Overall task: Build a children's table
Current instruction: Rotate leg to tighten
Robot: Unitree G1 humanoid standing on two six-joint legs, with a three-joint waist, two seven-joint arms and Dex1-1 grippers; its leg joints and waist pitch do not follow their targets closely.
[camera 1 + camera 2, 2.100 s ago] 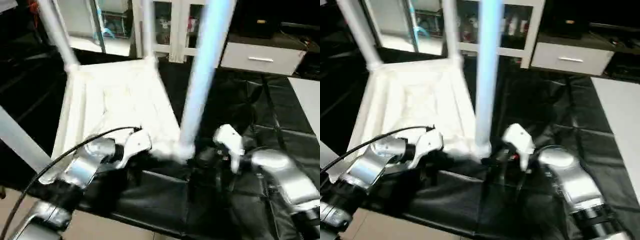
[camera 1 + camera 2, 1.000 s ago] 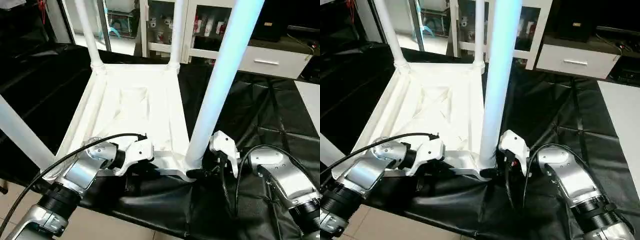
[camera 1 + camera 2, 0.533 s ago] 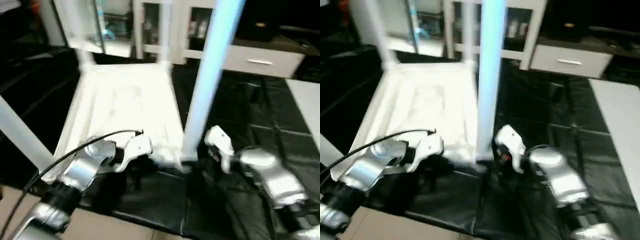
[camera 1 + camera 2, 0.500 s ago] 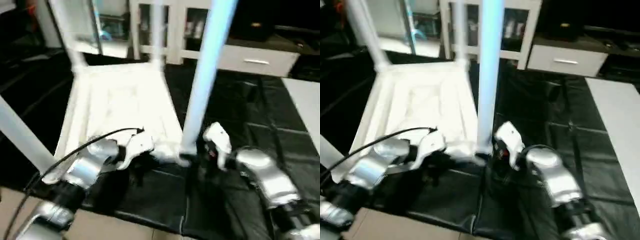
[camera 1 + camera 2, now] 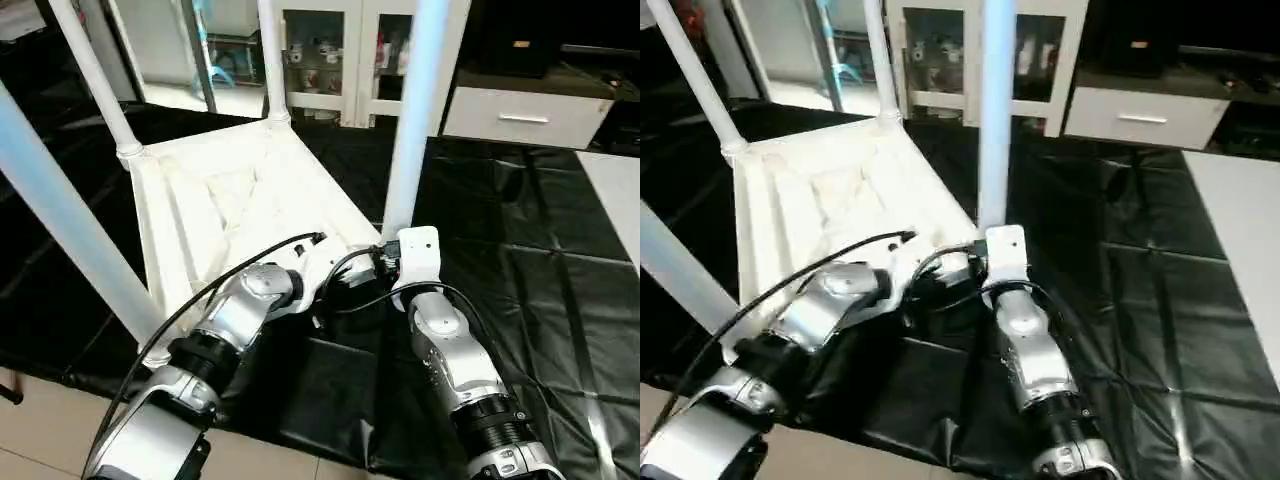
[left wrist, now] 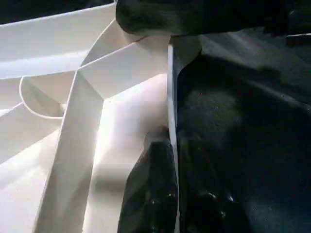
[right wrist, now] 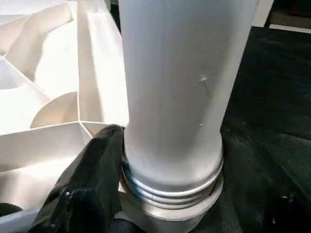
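the children's table [image 5: 240,205] lies upside down at the centre left of the frame on the black worktop [image 5: 520,220], so its legs point up. our left end effector [image 6: 165,194] is clenched on its rim, likely steadying it, while our right end effector [image 7: 146,194] clasps the near leg [image 5: 412,120] at its socket.

Black-draped work table [image 5: 520,270]; white children's table [image 5: 240,205] upside down on it, legs up.
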